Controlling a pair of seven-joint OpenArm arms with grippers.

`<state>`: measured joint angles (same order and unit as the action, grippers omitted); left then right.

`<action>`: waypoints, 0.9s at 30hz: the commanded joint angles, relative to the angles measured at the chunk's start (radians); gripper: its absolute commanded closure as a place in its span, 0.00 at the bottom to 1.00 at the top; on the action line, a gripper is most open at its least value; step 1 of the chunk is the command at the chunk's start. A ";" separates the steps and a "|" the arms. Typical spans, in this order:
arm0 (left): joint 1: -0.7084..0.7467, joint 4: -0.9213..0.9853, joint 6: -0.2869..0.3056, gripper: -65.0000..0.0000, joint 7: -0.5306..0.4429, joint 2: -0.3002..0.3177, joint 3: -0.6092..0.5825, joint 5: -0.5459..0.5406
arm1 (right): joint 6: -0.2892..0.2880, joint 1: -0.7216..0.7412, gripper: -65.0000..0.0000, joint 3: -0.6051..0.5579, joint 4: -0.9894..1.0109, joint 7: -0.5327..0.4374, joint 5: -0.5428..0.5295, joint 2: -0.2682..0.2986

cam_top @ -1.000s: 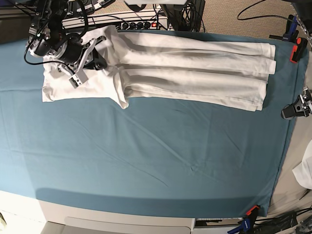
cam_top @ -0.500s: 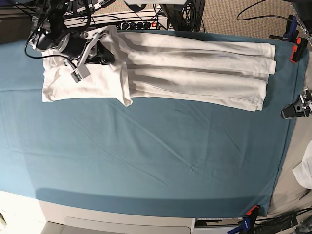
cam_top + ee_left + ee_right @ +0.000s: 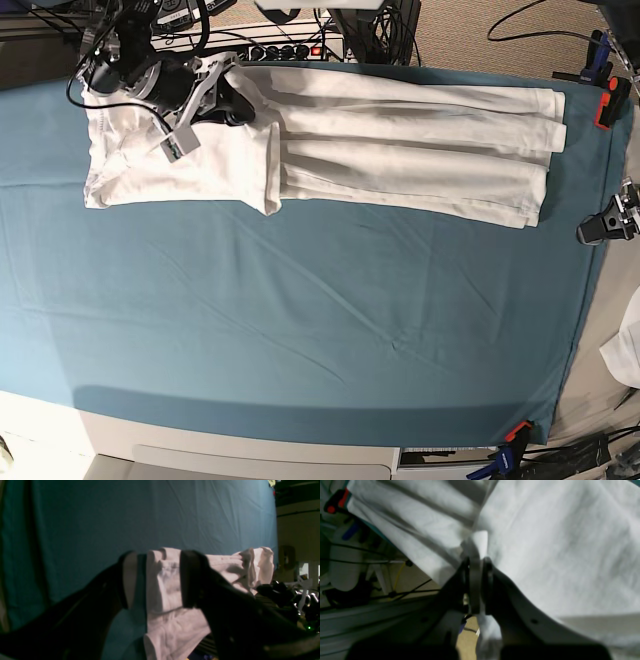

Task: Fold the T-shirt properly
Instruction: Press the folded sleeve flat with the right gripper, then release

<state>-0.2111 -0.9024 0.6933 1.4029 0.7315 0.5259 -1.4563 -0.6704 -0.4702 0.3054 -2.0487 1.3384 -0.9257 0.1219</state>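
The white T-shirt lies in long lengthwise folds along the far edge of the teal sheet. Its left end is doubled over into a flap. My right gripper is at the far left of the base view, shut on a fold of the shirt. The right wrist view shows its jaws pressed together on the white cloth. My left gripper is open, with the shirt showing between and behind its fingers. The left gripper is at the right edge of the base view.
Black and red clamps pin the sheet's right edge. A small white cloth lies off the right side. A power strip with cables runs behind the far edge. Another clamp sits at the front right corner.
My right gripper has moved to the right with the shirt fold in it. The doubled-over flap has widened and its corner has shifted right.
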 commanded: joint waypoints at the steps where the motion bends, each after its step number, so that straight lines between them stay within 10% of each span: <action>1: -0.019 -0.014 0.005 0.55 -0.007 0.031 0.007 -0.027 | -0.004 -0.012 1.00 0.003 -0.019 -0.010 -0.024 0.006; 13: -0.019 -0.014 0.005 0.55 -0.007 0.031 0.007 -0.027 | -0.028 -0.045 1.00 0.004 -0.019 -0.003 -0.022 0.006; 17: -0.019 -0.014 0.005 0.55 -0.007 0.031 0.007 -0.027 | -0.028 -0.045 0.63 0.004 -0.019 -0.005 -0.008 0.006; 27: -0.011 -0.014 0.005 0.55 -0.007 0.066 0.007 -0.027 | -0.028 -0.018 0.62 0.183 -0.163 -0.121 -0.034 0.005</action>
<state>-0.2077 -0.9024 0.6933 1.4029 0.7624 0.5259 -1.4563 -0.6968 -0.4900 0.4854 -2.1941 1.2411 -0.9401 0.1184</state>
